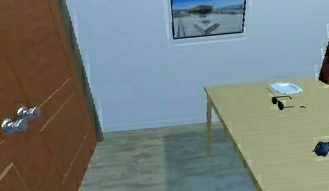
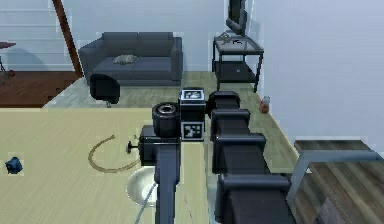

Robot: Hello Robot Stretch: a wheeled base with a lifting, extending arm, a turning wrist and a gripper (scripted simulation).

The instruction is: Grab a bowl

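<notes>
In the arm side view, a pale round bowl (image 2: 143, 186) is lying on the table (image 2: 60, 135) right beside the arm, just below the gripper (image 2: 136, 148). A thin brown ring (image 2: 104, 156) is lying by its fingers, so you cannot tell whether the gripper is holding anything. The arm's black segments are lining the table's right edge, with a sofa (image 2: 130, 55) sitting beyond. The forward view is giving you open floor (image 1: 149, 165) running between a wooden door (image 1: 29, 66) and the table's edge.
</notes>
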